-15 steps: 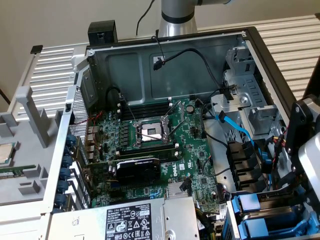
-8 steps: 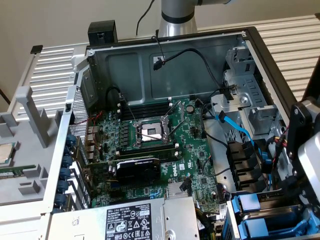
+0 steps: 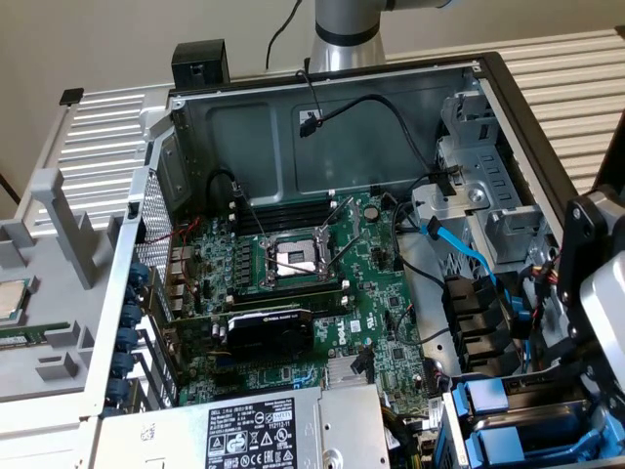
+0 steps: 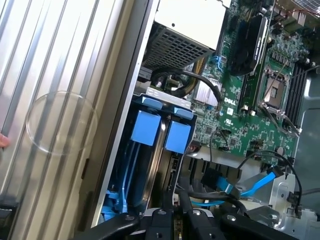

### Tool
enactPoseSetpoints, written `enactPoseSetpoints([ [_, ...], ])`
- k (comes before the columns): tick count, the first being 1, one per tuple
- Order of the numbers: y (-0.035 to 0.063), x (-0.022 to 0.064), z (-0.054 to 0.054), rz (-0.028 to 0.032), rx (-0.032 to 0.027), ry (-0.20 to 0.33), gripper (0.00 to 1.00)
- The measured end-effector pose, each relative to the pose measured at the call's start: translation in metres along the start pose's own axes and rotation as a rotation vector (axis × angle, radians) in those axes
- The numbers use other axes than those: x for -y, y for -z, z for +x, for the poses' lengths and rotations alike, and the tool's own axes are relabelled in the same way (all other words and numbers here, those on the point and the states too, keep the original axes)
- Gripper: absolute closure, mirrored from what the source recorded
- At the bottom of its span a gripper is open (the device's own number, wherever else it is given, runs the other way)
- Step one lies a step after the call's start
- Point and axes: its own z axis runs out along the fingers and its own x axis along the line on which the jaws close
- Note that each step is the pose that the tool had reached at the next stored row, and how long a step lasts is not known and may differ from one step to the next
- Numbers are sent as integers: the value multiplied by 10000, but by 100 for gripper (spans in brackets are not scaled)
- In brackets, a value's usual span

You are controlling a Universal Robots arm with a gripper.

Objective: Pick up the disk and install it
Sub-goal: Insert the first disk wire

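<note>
The disk [image 4: 177, 137] sits edge-on in the drive bay, and I mostly see its bright blue carrier tab and a thin grey edge running toward me. A second blue carrier [image 4: 145, 127] stands beside it, closer to the case wall. My gripper [image 4: 175, 222] reaches in from the bay's open end. Its black fingers [image 4: 160, 220] are drawn close together on the disk's thin edge. In the exterior view both blue carriers [image 3: 488, 399] lie at the case's lower right corner, below my wrist housing [image 3: 601, 303].
The open computer case holds a green motherboard [image 3: 293, 264] with an empty processor socket, a black graphics card [image 3: 269, 327] and a grey power-supply box [image 3: 254, 430]. Blue and black cables [image 4: 235, 187] cross beside the bay. A ribbed white panel [image 4: 55, 100] flanks the case, with a fingertip [image 4: 2, 141] at its edge.
</note>
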Motion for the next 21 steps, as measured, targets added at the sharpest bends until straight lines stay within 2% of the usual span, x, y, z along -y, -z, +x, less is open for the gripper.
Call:
enactPoseSetpoints([
  [3, -15, 19, -72, -14, -25, 11, 83],
  [4, -17, 25, -96, -25, -65, 9, 83],
  [6, -10, 33, -132, -69, -237, -4, 83],
  [9, 7, 44, -185, -156, -585, -34, 83],
  [11, 19, 52, -225, -205, -781, -52, 83],
  [14, 26, 66, -287, -285, -1104, -82, 83],
  [17, 15, 78, -333, -404, -1580, -124, 83],
  [18, 10, 83, -350, -448, -1760, -140, 83],
  [20, 5, 92, -385, -516, -2030, -165, 83],
  [21, 2, 96, -404, -543, -2138, -175, 83],
])
